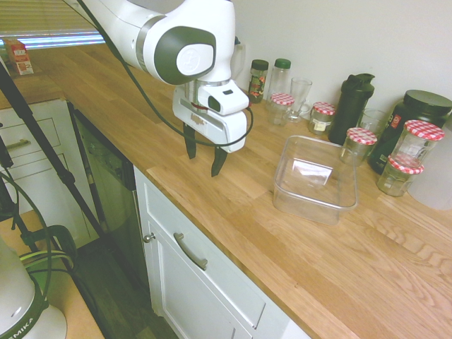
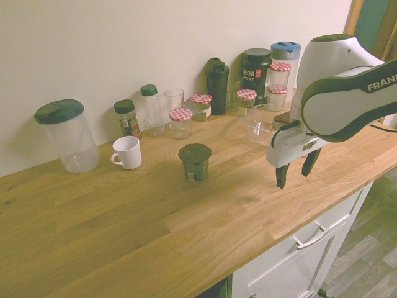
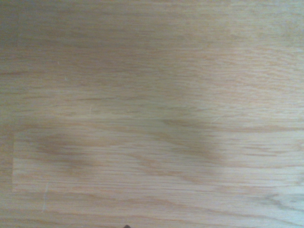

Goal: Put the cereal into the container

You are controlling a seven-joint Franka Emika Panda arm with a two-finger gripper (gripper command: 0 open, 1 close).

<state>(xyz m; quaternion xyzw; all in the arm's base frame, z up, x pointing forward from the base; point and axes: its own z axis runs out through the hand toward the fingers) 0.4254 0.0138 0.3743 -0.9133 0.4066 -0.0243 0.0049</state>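
Apparently empty, open gripper (image 2: 294, 178) above the wooden counter (image 2: 167, 242).

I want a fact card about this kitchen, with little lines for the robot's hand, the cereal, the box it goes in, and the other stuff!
gripper: open, holding nothing, above the wooden counter
cereal: small dark green cup, upright, dark lid on, standing on the counter
container: clear plastic tub, not holding the cereal
mug: white, near the cereal
tall tub: see-through, dark green lid
jars: several with red-checked lids, two of them stacked
task: cereal not in the container yet
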